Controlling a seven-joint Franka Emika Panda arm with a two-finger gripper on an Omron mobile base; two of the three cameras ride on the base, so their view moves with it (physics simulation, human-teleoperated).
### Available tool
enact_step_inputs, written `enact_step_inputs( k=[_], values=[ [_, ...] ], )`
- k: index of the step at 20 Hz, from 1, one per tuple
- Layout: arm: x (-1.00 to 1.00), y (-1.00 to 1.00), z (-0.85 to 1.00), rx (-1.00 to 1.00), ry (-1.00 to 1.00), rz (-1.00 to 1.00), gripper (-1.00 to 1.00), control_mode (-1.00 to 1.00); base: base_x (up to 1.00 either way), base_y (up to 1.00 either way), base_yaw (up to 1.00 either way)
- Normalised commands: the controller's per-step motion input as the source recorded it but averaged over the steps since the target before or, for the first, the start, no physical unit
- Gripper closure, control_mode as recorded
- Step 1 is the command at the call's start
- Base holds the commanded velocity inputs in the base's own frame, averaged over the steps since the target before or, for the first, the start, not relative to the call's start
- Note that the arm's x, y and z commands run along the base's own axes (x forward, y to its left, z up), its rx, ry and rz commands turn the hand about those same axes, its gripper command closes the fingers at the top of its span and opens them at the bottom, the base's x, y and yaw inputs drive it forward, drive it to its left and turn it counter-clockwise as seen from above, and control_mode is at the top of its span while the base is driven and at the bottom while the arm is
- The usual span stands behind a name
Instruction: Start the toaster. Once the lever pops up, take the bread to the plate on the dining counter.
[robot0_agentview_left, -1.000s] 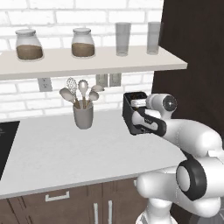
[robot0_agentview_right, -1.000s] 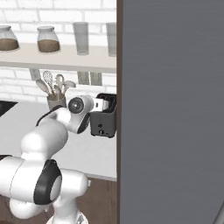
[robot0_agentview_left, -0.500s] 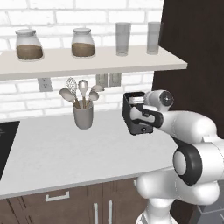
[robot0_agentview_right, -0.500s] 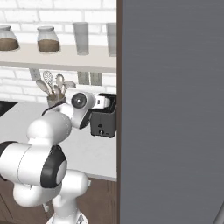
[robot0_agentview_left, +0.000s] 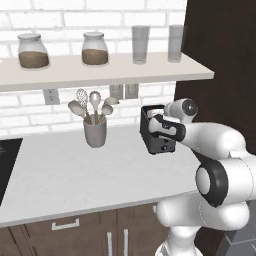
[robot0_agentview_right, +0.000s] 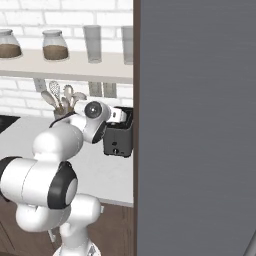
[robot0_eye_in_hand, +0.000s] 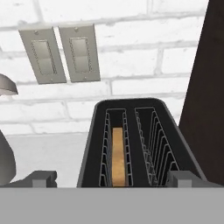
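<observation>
A: From the left base view, where is the toaster (robot0_agentview_left: 159, 134)?

B: On the grey worktop (robot0_agentview_left: 75, 175), right of the utensil cup (robot0_agentview_left: 95, 133), with the gripper (robot0_agentview_left: 156, 125) just over it.

A: Right base view?

B: Toaster (robot0_agentview_right: 119, 138) against the dark panel (robot0_agentview_right: 195, 125).

A: Hand view?

B: Bread (robot0_eye_in_hand: 117, 155) sits in the left slot (right one empty); finger tips (robot0_eye_in_hand: 43, 178) stand wide apart, holding nothing.

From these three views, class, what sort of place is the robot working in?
Most likely a home kitchen: a toaster with bread in one slot stands on a worktop, beside a cup of cooking utensils, under a shelf of storage jars.
</observation>
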Motion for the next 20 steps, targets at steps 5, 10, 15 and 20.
enact_step_inputs(
  k=[5, 10, 15, 20],
  values=[
    [0.14, 0.0, 0.0, 0.0, 0.0, 0.0, -1.0, -1.0, 0.0, 0.0, 0.0],
    [0.17, 0.0, -0.1, 0.0, 0.0, 0.0, -1.0, -1.0, 0.0, 0.0, 0.0],
    [0.01, -0.07, -0.23, 0.0, 0.0, 0.0, -1.0, -1.0, 0.0, 0.0, 0.0],
    [0.0, -0.05, -0.12, 0.0, 0.0, 0.0, -1.0, -1.0, 0.0, 0.0, 0.0]
  ],
)
